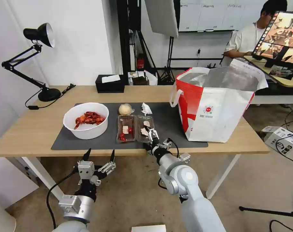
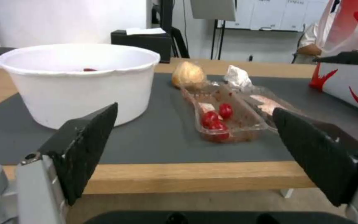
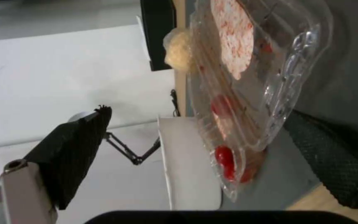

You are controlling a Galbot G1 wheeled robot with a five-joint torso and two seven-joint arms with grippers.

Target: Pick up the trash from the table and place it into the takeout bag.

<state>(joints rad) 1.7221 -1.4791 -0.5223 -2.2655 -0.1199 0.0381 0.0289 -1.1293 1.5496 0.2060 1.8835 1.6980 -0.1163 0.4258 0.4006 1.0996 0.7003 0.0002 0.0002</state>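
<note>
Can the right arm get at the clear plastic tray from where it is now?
Probably yes: the right end effector is open at the near edge of the clear tray, one finger above, one below, that edge between them.

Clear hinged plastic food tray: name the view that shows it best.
The head view: the clear hinged plastic food tray lies whole and open on the dark-grey mat, both halves visible. The left wrist view shows it low and foreshortened. The right wrist view shows one near end, between the open right gripper's fingers.

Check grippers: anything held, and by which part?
Nothing held. Right gripper is open around the near edge of the tray, not closed on it. Left gripper is open, short of the table.
</note>
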